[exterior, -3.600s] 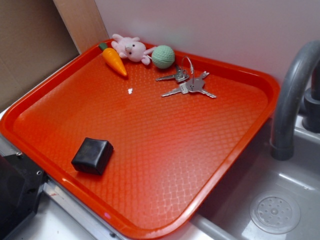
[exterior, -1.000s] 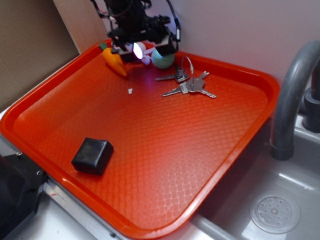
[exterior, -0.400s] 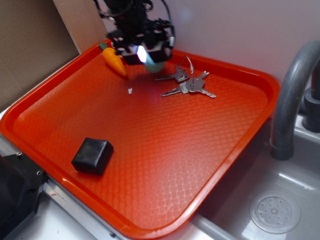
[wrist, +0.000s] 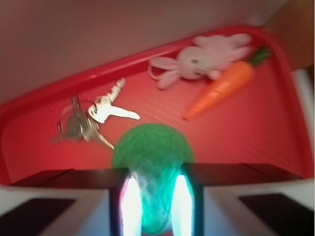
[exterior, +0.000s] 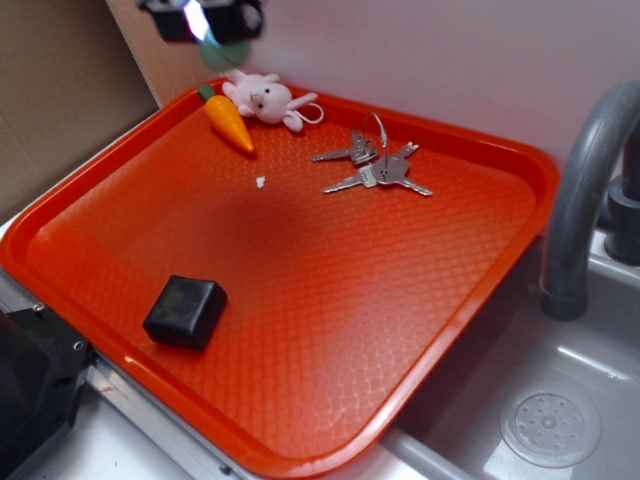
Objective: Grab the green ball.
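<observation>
- Green ball (wrist: pixel 151 172): pale mint-green, dimpled surface; clamped between the two lit fingers (wrist: pixel 129 206) of the gripper in the wrist view, raised clear of the tray. In the exterior view only a blurred sliver of it (exterior: pixel 219 52) shows beneath the gripper, at the top edge of the picture above the tray's far left corner.
- Gripper (exterior: pixel 205 20): black body with a bright light spot, jaws closed on the green ball; mostly cut off by the upper edge of the exterior view.
- Pink plush bunny (exterior: pixel 262 99): lies on the tray at its far left corner, a thin loop at its right side, just beside the carrot.
- Toy carrot (exterior: pixel 229 121): orange with green top, lying on the tray just left of the bunny, tip pointing toward the tray's middle.
- Keys (exterior: pixel 375 167): silver bunch on a ring, lying near the far edge, right of the bunny and apart from it.
- White crumb (exterior: pixel 260 182): small speck on the tray below the carrot.
- Black block (exterior: pixel 185 311): lies near the tray's near left edge, well apart from the rest.
- Red tray (exterior: pixel 480 260): textured surface, raised rim.
- Grey faucet (exterior: pixel 585 190) and sink (exterior: pixel 560 400): to the right of the tray.
</observation>
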Controlling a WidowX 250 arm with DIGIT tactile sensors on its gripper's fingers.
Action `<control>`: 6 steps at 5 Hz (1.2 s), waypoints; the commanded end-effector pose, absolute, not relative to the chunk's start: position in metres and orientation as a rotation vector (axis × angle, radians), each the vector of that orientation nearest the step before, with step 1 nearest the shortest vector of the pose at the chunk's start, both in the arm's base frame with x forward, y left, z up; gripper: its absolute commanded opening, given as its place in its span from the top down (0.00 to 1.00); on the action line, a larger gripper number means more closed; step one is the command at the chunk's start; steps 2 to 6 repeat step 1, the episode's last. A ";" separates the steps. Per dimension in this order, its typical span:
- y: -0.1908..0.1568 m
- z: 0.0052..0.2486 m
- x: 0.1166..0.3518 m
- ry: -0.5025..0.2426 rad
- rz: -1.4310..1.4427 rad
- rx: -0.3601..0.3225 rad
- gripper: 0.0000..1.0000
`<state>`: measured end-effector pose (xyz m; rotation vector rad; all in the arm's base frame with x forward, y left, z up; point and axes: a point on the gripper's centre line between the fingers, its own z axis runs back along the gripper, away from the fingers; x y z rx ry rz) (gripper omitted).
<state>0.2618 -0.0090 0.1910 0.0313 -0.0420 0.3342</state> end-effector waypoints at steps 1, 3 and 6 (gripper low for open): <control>-0.003 0.263 0.251 -0.160 0.272 0.009 1.00; -0.003 0.263 0.251 -0.160 0.272 0.009 1.00; -0.003 0.263 0.251 -0.160 0.272 0.009 1.00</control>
